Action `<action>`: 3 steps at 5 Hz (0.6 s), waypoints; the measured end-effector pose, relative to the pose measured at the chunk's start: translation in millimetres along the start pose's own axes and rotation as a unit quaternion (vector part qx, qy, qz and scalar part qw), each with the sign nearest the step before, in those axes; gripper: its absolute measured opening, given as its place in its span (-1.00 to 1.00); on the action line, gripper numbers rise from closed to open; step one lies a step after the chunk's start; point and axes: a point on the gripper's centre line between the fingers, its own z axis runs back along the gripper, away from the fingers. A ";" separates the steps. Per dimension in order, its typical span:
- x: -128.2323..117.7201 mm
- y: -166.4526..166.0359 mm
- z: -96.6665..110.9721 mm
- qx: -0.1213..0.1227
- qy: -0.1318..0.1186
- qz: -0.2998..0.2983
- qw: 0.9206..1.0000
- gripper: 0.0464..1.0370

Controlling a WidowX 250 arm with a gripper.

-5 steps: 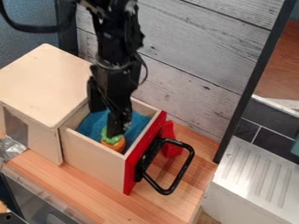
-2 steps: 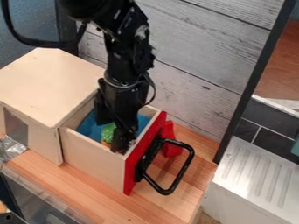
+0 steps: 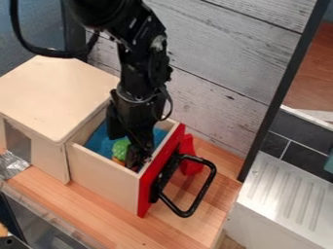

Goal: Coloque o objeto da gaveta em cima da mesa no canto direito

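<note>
My gripper (image 3: 133,158) hangs down inside the pulled-out wooden drawer (image 3: 104,172), low and near its red front panel. Beside it, on its left, lies a toy with a green top and an orange part (image 3: 120,148), partly hidden by the gripper and the drawer's near wall. Blue material (image 3: 101,141) lines the drawer's bottom. How the fingers stand cannot be made out. The wooden table (image 3: 88,206) extends in front of the drawer and to its right.
The wooden cabinet (image 3: 55,92) stands left of the drawer. A black handle (image 3: 205,187) juts from the red front over the table. Behind it sits a red object (image 3: 191,158). A plank wall (image 3: 221,63) rises behind; a white ridged surface (image 3: 286,194) lies right.
My gripper has moved right and lower within the drawer, from over the green and orange toy to beside it. More of the toy's green top shows. The drawer has not moved.
</note>
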 end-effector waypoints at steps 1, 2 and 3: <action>-3.4 5.9 -3.4 -0.005 0.005 0.011 1.000 0.87; -4.7 5.9 -3.5 -0.010 0.007 0.011 1.000 0.31; -4.4 7.2 -4.0 -0.011 0.003 0.013 1.000 0.04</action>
